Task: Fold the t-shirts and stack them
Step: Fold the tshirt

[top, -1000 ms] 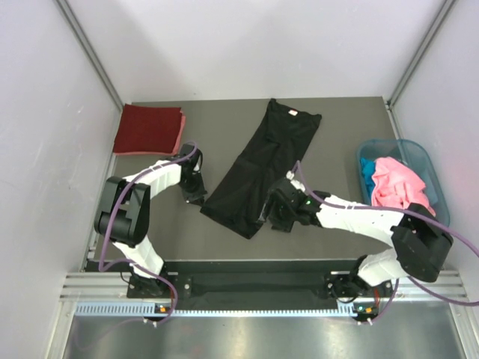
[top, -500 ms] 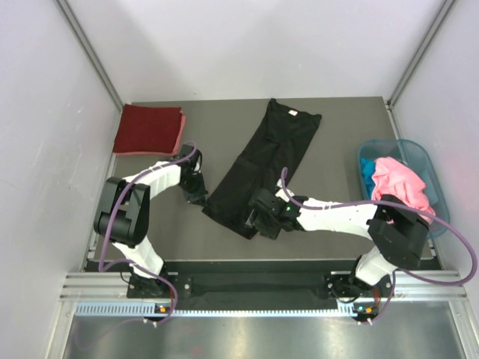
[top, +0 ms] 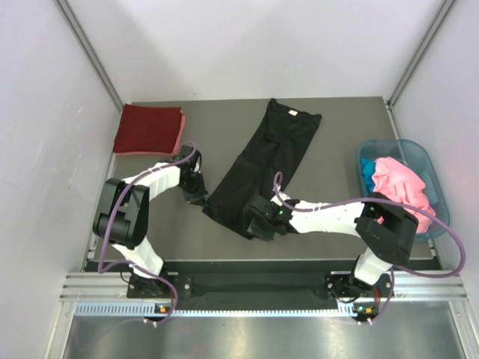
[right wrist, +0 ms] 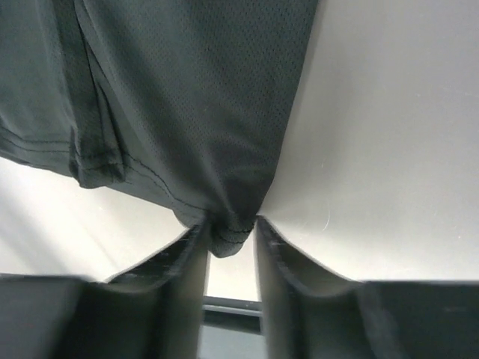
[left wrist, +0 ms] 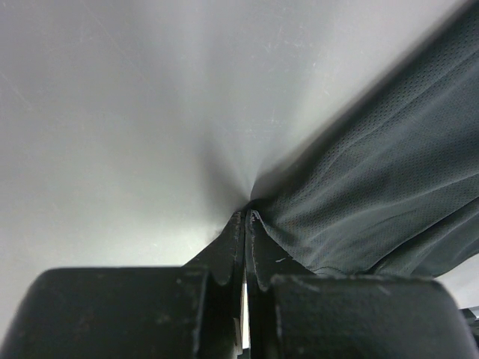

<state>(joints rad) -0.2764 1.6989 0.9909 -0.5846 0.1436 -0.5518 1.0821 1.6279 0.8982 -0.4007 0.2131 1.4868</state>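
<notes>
I found the surface carrying the black t-shirt, folded into a long strip that ran diagonally from the far edge toward the middle of the near edge. The teal basket sat at the right edge, holding a pink t-shirt and a blue t-shirt. The dark red t-shirt lay folded in the far left corner. The left pincer was clamped on the strip's near left hem corner. The right pincer was closing on its near right corner, with cloth bunched between the fingers.
</notes>
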